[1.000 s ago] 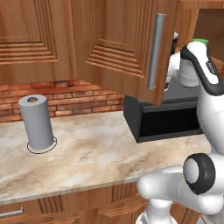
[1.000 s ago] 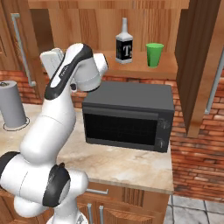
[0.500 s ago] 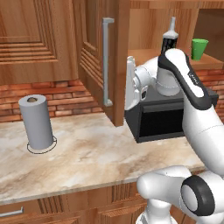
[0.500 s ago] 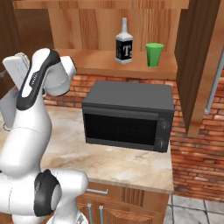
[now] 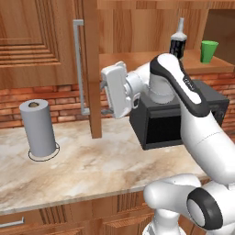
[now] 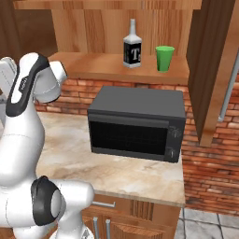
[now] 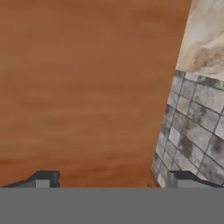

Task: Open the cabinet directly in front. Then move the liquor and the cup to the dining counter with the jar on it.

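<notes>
The cabinet (image 5: 137, 27) stands open, its left door (image 5: 93, 69) swung out edge-on and its right door (image 6: 210, 70) also swung out. On its shelf the dark liquor (image 6: 132, 46) stands left of the green cup (image 6: 164, 58); both also show as liquor (image 5: 176, 43) and cup (image 5: 209, 50). My gripper (image 5: 104, 97) is open just right of the left door's inner face, below shelf height. In the hand view the gripper (image 7: 111, 179) faces the wooden door panel (image 7: 83, 87) with nothing between its fingertips. The dining counter and the jar are out of view.
A black microwave (image 6: 133, 123) sits on the marble worktop (image 5: 92, 160) under the shelf. A grey paper-towel roll (image 5: 40, 131) stands at the left by the brick wall. The left door's silver handle (image 5: 80, 69) faces away from my hand.
The left cabinet door has swung from partly open to wide open, edge-on to the left base view. My hand has swept left along with it, staying open.
</notes>
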Controlling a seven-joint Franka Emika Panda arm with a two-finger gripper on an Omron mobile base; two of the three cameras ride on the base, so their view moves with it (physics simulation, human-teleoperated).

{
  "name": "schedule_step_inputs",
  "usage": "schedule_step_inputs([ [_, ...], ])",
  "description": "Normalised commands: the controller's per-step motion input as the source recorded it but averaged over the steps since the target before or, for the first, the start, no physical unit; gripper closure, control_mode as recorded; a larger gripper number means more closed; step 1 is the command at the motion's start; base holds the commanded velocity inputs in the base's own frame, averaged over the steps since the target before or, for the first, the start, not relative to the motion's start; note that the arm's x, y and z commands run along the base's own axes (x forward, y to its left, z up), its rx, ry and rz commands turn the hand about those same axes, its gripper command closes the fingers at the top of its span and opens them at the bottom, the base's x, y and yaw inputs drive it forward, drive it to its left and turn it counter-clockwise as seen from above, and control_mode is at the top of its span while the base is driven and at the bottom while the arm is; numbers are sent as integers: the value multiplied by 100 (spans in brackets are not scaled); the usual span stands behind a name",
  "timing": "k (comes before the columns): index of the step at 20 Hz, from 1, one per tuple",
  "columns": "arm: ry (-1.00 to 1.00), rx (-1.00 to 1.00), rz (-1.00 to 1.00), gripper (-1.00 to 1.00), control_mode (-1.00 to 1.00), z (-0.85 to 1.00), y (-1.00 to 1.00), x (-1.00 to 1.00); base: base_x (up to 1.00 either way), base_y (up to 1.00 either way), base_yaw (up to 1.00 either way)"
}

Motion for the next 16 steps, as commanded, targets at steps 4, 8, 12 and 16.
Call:
schedule_step_inputs([
  [4,-9,-1,2,-100,-100,0,-13,0,0,0,0],
  [8,-27,-9,0,-100,-100,3,-52,-1,0,0,0],
  [12,-27,-13,-6,-100,-100,10,-61,-1,0,0,0],
  [16,-25,-13,-13,-100,-100,9,-66,0,0,0,0],
])
